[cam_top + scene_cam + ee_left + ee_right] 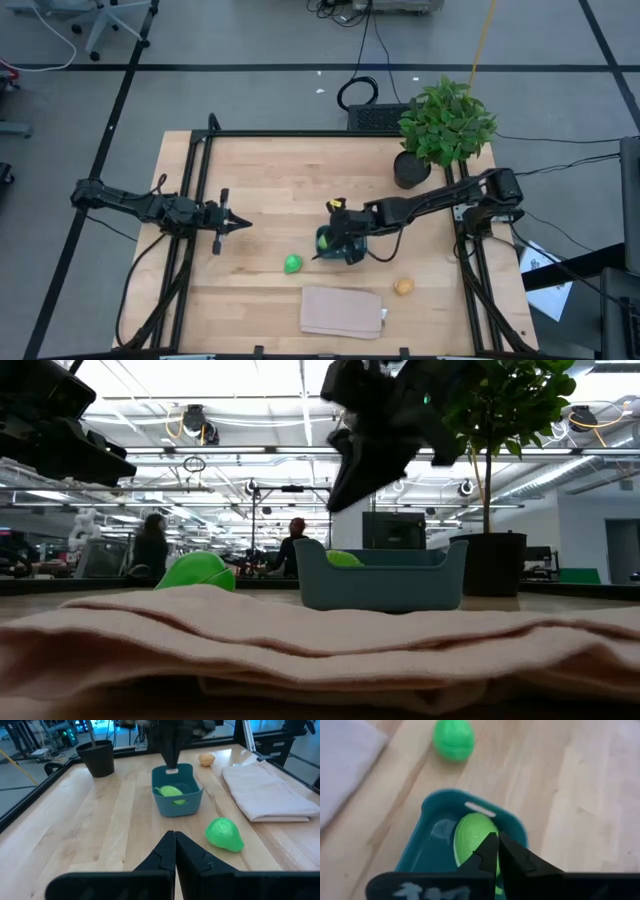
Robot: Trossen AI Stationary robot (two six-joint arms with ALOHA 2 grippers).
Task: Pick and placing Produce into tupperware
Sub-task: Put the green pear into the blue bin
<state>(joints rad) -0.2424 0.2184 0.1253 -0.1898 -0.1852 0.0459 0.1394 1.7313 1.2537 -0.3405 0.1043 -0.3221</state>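
The teal tupperware (178,806) stands on the table right of centre, with the pale yellow-green fruit (471,836) lying inside it. My right gripper (336,502) hangs shut just above the tupperware's rim (436,801), slanting down from the table's right, and holds nothing. The bright green fruit (292,264) lies on the wood to the left of the tupperware and nearer the near edge. The orange fruit (403,287) lies toward the near right. My left gripper (175,836) waits shut at the table's left, pointing toward the tupperware.
A folded beige cloth (343,311) lies by the near edge, between the two loose fruits. A potted plant (445,125) stands at the far right corner. Bare wood lies between my left gripper and the tupperware.
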